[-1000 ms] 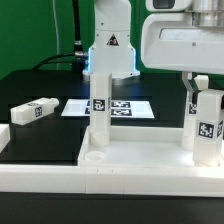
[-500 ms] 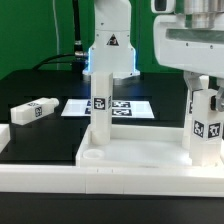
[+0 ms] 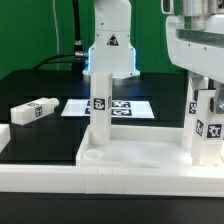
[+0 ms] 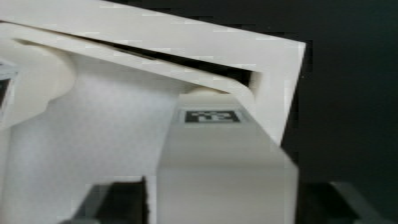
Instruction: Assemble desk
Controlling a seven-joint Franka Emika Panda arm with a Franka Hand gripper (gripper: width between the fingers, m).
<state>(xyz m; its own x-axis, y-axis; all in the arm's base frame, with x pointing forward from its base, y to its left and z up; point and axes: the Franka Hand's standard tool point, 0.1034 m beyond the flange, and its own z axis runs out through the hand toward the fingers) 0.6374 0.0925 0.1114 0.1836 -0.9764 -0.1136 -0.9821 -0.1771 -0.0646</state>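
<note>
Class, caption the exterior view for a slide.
Two legs stand on the desk top; a third leg lies on the table.

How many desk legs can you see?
3. In the exterior view, the left leg and right leg stand on the desk top; the lying leg rests on the table, far left. Another may be hidden.

Claw (image 3: 207, 98) half cut off at exterior view's right, grip unclear, wrist view blurred

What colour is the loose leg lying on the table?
The leg is white with black-and-white square tags; the exterior view shows it best.
</note>
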